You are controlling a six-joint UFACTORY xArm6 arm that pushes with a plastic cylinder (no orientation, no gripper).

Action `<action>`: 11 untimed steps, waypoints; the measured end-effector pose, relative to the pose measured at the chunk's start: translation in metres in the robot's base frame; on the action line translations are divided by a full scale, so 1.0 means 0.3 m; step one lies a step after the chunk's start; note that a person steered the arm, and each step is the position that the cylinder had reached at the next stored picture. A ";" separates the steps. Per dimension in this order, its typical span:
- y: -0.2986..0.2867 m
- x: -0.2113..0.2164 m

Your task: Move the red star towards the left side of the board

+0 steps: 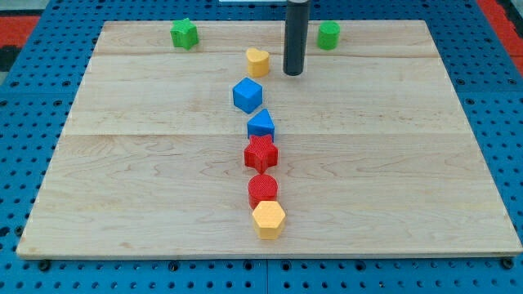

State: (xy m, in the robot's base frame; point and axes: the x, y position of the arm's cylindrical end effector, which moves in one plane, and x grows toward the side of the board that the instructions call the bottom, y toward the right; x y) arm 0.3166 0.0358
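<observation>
The red star (261,153) lies near the middle of the wooden board (122,163), in a column of blocks. A blue triangle-like block (261,125) touches it from above, and a red round block (263,190) sits just below it. My tip (294,72) is near the view's top, well above the red star and slightly to its right, just right of a yellow heart-like block (257,61).
A blue cube-like block (247,95) lies above the blue triangle. A yellow hexagon (268,219) sits below the red round block. A green star-like block (184,33) is at the top left and a green block (328,35) at the top right.
</observation>
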 end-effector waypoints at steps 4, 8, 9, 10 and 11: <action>0.442 -0.172; 0.283 0.563; 0.019 0.595; -0.158 0.556; -0.409 0.553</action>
